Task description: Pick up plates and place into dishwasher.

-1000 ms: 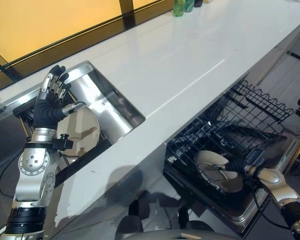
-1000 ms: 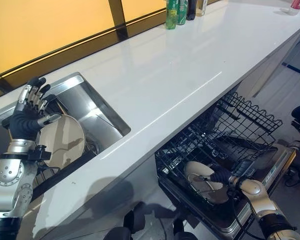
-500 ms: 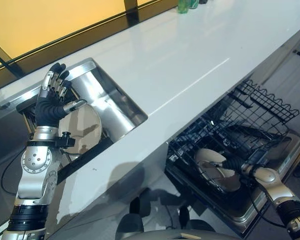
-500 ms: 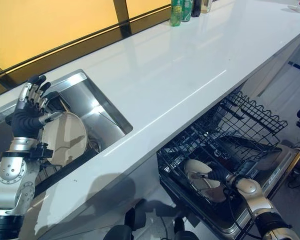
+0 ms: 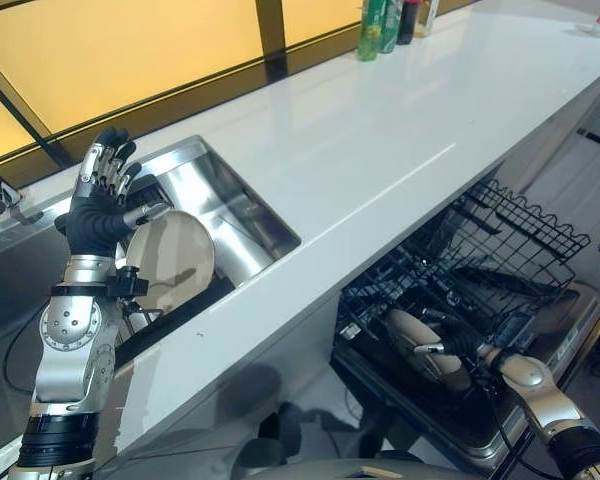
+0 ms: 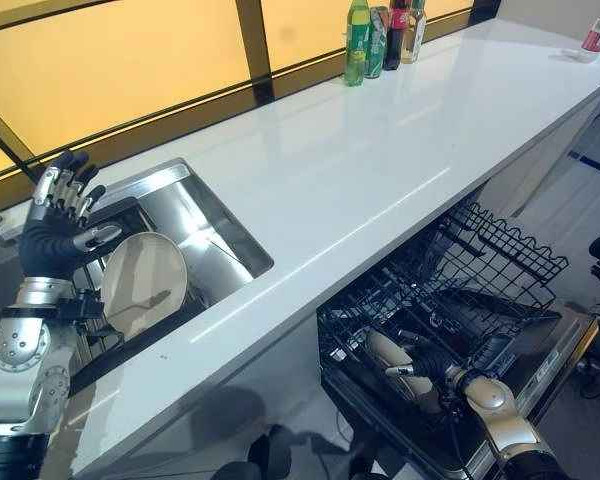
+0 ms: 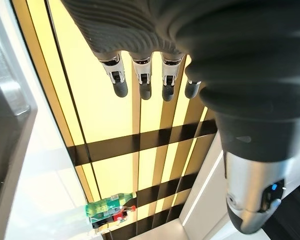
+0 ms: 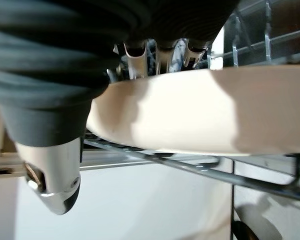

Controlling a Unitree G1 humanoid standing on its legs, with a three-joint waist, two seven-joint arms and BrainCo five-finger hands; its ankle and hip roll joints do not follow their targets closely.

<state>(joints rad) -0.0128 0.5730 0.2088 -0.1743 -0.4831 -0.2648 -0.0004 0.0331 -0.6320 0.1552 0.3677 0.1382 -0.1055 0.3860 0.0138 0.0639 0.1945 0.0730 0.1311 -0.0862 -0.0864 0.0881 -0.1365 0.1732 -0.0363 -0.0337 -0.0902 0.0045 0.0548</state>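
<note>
1. Seating round beige plate (image 5: 420,345) in black wire dishwasher rack (image 5: 500,250), 5 o'clock; right hand (image 6: 432,362) fingers open at its rim.
2. Advice: tip upright btwn tines before withdrawing.
3. Left hand (image 5: 102,205) wide, idle, 9 o'clock.

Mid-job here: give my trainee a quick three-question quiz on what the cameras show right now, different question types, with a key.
1. True or false: the left robot hand is holding the plate in the sink.
2. Where is the plate in the rack?
A. on the countertop
B. in the dishwasher rack, at the right robot hand
C. on the floor
3. Fill in: the bottles stand at the countertop's far edge, by the ____.

Key: 1 false, its fingers are straight and raised above the sink; 2 B; 3 window.
</note>
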